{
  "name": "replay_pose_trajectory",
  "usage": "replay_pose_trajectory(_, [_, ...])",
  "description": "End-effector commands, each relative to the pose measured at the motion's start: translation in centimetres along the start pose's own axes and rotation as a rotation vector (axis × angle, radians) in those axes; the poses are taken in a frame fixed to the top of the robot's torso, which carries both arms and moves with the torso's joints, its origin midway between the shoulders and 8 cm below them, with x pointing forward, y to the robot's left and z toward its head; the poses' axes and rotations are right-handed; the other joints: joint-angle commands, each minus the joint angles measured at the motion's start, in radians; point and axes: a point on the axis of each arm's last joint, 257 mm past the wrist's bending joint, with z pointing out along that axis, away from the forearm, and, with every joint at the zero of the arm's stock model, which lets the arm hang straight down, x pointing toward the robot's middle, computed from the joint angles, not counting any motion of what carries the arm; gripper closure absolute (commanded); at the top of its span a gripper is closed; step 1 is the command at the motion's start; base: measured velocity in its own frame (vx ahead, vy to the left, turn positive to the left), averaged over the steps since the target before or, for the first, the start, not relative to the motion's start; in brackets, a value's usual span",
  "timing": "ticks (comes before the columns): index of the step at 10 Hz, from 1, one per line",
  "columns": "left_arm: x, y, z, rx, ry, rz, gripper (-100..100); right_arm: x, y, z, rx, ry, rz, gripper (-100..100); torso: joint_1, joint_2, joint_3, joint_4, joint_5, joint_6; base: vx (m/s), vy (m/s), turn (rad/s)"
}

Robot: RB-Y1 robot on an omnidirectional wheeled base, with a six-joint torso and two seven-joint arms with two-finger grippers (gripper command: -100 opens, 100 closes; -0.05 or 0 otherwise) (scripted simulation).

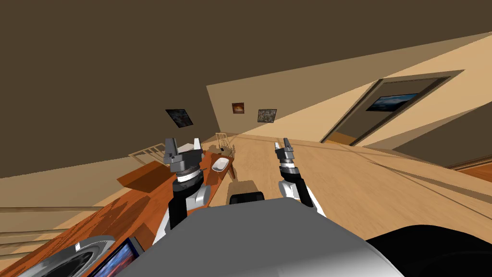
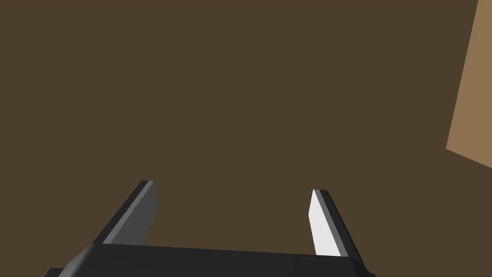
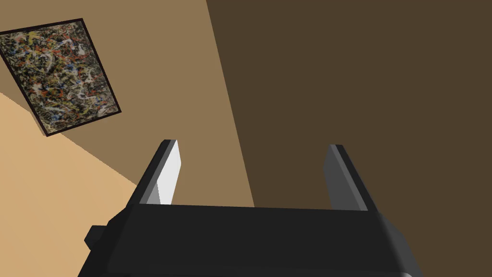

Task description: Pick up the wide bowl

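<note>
Item 1. Wide bowl: white and shallow, resting on the far end of the long reddish-brown table, close to the table edge that faces the open floor. Nothing is touching it. A small dark object, too small to identify, shows just beyond the table's far edge. A pale slatted chair stands at the table's far end.

Item 2. Left gripper: raised, with blades pointing upward. In the head view it appears over the table, nearer the robot than the bowl and apart from it. In the wrist view its fingers stand spread about a third of the picture's width. The gap between them is bare and they touch nothing.

Item 3. Right gripper: also raised, out over the wooden floor and well apart from the table. The bowl lies between the two grippers, closer to the left one. In the wrist view its fingers are spread to about the same width. They hold nothing and contact nothing.

Item 4. Near end of the table: a round grey fitting lies there, with a bright blue-and-red panel just beside it. What either one is cannot be told.
</note>
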Motion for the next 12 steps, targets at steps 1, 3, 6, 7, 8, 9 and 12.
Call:
replay_pose_trajectory(1, [0.3,1.5,-0.6,-0.046,0.023,-0.012,-100,0.0,0.0,0.0,0.000,0.000,0.000,0,0.000,0.000,0.000,0.000,0.000,0.000,-0.041,0.010,-0.026])
replay_pose_trajectory(3, [0.7,4.2,-1.6,-0.122,0.050,-0.032,-100,0.0,0.0,0.0,0.000,0.000,0.000,0,0.001,0.005,0.002,0.001,0.000,0.000,-0.097,0.013,-0.043])
replay_pose_trajectory(6, [0.9,8.1,-3.4,-0.233,0.076,-0.060,-100,0.0,0.0,0.0,0.000,0.000,0.000,0,0.002,0.006,0.004,0.001,0.000,0.000,-0.093,0.017,-0.053])
replay_pose_trajectory(7, [1.0,9.6,-4.1,-0.279,0.084,-0.069,-100,0.0,0.0,0.0,0.000,0.000,0.000,0,0.002,0.006,0.004,0.001,0.000,0.000,-0.094,0.017,-0.072])
replay_pose_trajectory(8, [1.0,11.3,-5.1,-0.328,0.092,-0.078,-100,0.0,0.0,0.0,0.000,0.000,0.000,0,0.002,0.006,0.004,0.001,0.000,0.000,-0.080,0.025,-0.074])
replay_pose_trajectory(9, [1.0,13.0,-6.1,-0.380,0.100,-0.087,-100,0.0,0.0,0.0,0.000,0.000,0.000,0,0.002,0.005,0.003,0.001,0.000,0.000,-0.089,0.027,-0.085])
replay_pose_trajectory(12, [0.8,16.6,-8.5,-0.490,0.115,-0.101,-100,0.0,0.0,0.0,0.000,0.000,0.000,0,0.002,0.004,0.003,0.001,0.000,0.000,-0.062,0.020,-0.065])
